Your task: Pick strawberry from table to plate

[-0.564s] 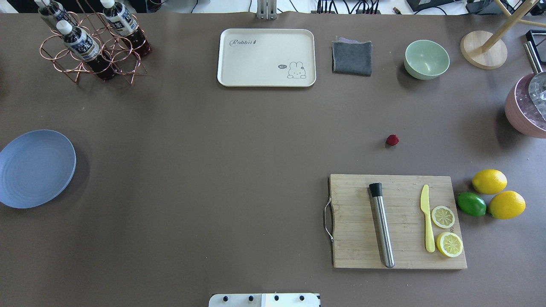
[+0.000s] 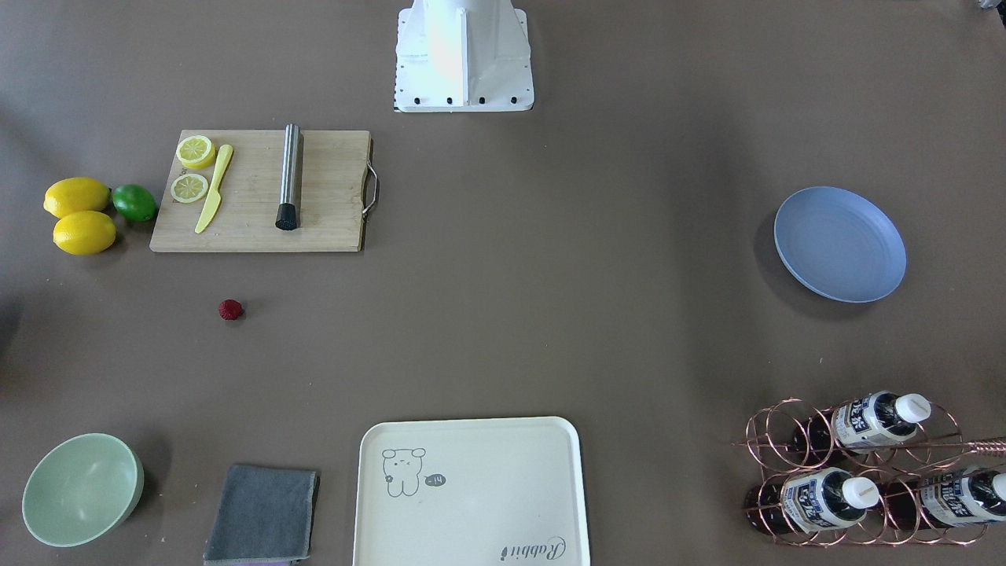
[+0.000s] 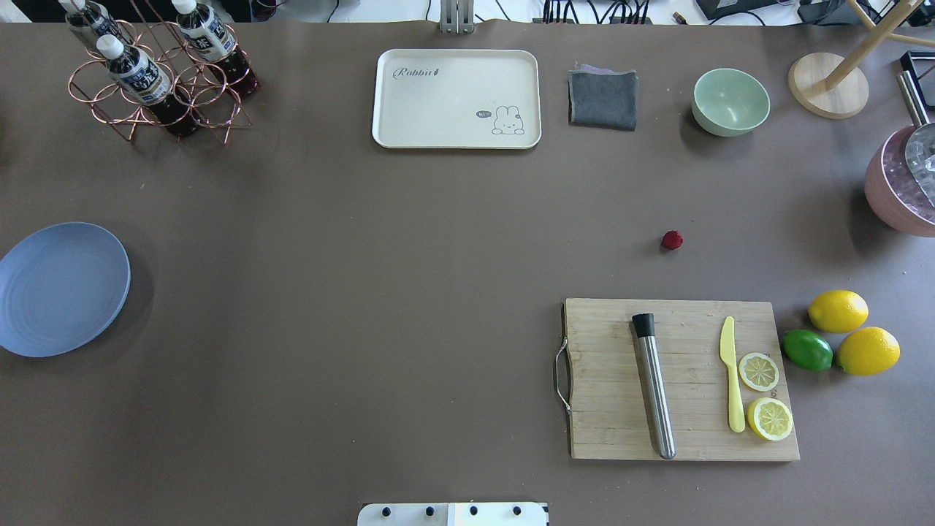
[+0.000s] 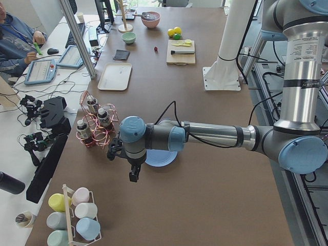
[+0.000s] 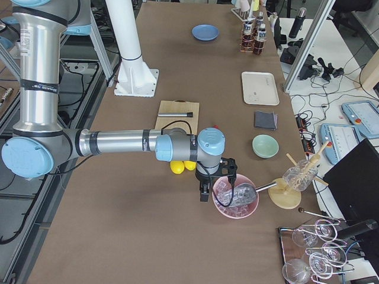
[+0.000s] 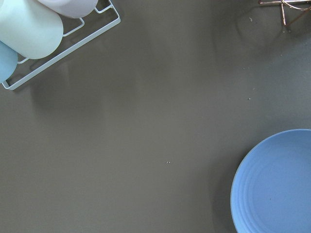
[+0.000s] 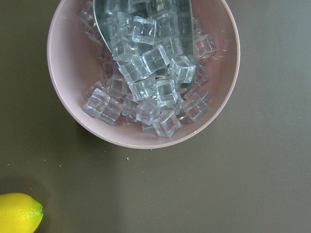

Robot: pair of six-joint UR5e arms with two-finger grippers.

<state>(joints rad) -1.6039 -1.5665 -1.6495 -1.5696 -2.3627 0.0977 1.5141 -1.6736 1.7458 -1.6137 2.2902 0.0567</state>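
Observation:
The strawberry (image 3: 672, 239) (image 2: 230, 309) (image 4: 155, 49), small and dark red, lies alone on the brown table (image 3: 365, 256), just beyond the cutting board. At the table's far left edge sits the blue plate (image 3: 62, 288) (image 2: 839, 244) (image 6: 277, 184), with nothing on it. My left gripper (image 4: 132, 177) shows only in the exterior left view. It hangs beside the plate (image 4: 163, 159), and I cannot tell whether it is open or shut. My right gripper (image 5: 217, 188) shows in the exterior right view. It hovers over a pink bowl of ice, its state unclear.
A wooden cutting board (image 3: 613, 424) carries a steel muddler, a yellow knife and two lemon slices. Two lemons and a lime (image 3: 807, 350) lie to its right. A cream tray (image 3: 456, 98), grey cloth, green bowl (image 3: 730, 101), bottle rack (image 3: 157, 73) and ice bowl (image 7: 77, 58) line the edges.

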